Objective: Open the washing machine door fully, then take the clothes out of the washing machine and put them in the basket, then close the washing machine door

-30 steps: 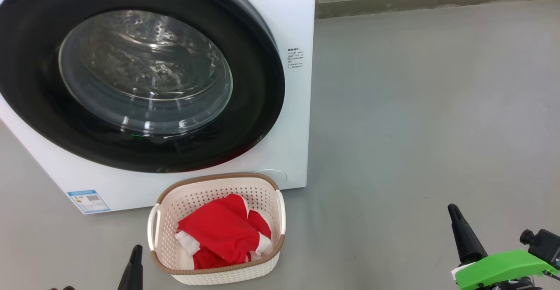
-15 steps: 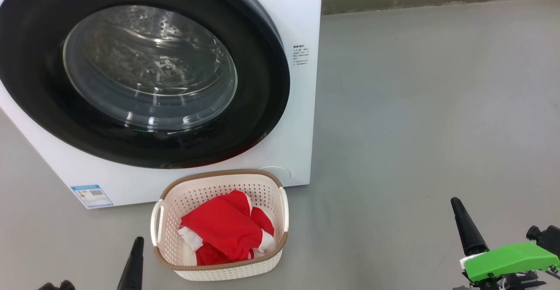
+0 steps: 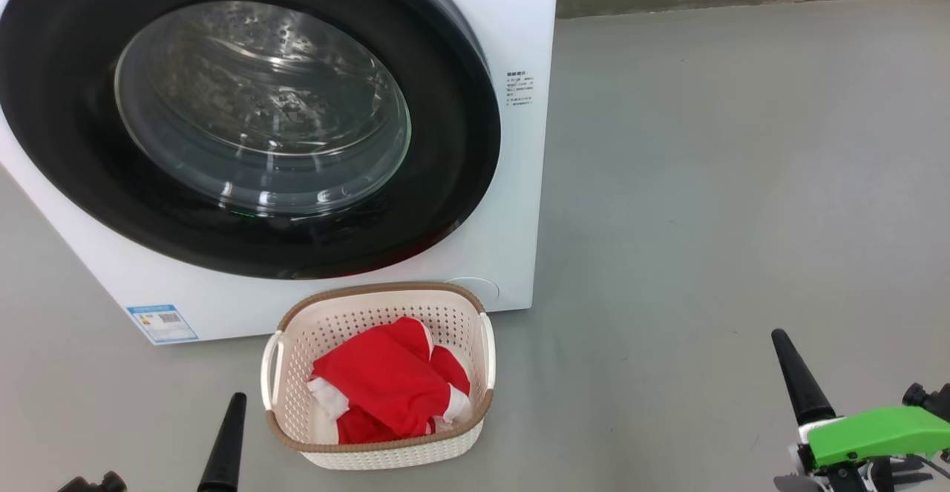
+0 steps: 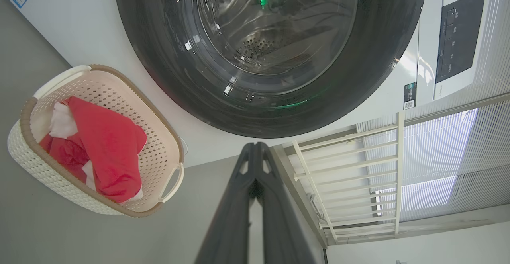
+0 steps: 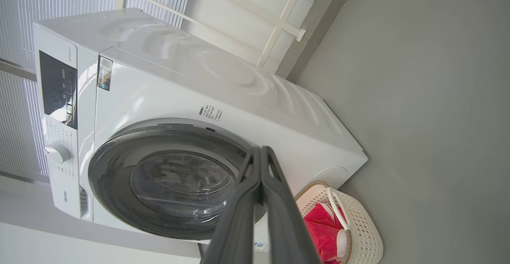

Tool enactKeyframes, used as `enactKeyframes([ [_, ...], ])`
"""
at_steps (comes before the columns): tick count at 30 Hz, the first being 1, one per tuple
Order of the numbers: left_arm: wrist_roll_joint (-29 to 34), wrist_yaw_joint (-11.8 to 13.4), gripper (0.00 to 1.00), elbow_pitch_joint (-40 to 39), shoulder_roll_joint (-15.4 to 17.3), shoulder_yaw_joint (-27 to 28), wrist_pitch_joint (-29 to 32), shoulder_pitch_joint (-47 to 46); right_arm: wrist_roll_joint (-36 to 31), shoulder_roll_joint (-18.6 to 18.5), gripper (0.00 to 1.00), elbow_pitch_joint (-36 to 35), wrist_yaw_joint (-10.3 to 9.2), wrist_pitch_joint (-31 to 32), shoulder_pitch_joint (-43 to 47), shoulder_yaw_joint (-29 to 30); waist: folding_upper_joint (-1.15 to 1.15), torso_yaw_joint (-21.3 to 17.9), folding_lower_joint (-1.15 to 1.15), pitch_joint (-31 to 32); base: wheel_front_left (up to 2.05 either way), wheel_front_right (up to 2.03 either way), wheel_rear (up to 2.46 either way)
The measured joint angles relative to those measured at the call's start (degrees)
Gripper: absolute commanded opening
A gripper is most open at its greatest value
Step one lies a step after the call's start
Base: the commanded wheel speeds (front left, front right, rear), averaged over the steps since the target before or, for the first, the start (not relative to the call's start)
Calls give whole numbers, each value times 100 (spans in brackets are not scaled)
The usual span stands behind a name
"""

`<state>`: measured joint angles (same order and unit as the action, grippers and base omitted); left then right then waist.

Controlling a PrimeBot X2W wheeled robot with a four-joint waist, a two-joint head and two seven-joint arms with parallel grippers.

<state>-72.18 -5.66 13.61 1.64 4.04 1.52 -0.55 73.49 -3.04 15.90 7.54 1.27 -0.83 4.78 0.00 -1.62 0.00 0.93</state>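
Both hands are seen closed tight with nothing held. The left hand [image 3: 236, 403] is poised high over the floor [image 3: 705, 217], and the right hand [image 3: 779, 338] likewise, each pointed toward the washing machine [image 3: 519, 202]. The clothes [image 3: 386, 392] are piled in the basket [image 3: 375, 289], just ahead and to the right of the left hand and well off to the left of the right hand. They are judged soft, light and limp, best pinched at a bunched fold. The washing machine door [image 3: 67, 180], ahead of and about level with the left hand, is seen shut against the machine's front. It is judged stiff, fairly heavy and slippery with gloss, best pressed or pulled at its outer edge.
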Motion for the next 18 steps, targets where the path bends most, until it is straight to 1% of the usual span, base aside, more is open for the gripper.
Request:
enactKeyframes([
  [3,-186,-1,0,21,2,7,49,-1,212,2,0,-5,-1,51,-84,16,0,17,0,-12,0,0,0],
  [5,-331,-44,0,31,4,11,90,-7,296,3,0,-8,-1,87,-102,29,0,28,0,-19,0,0,0],
  [16,-1069,-53,0,91,19,26,253,-159,992,14,0,-11,-1,254,-182,144,0,90,0,-61,0,0,0],
  [18,-1203,-93,0,100,20,31,296,-208,1117,15,0,-16,-1,289,-190,164,0,101,0,-69,0,0,0],
])
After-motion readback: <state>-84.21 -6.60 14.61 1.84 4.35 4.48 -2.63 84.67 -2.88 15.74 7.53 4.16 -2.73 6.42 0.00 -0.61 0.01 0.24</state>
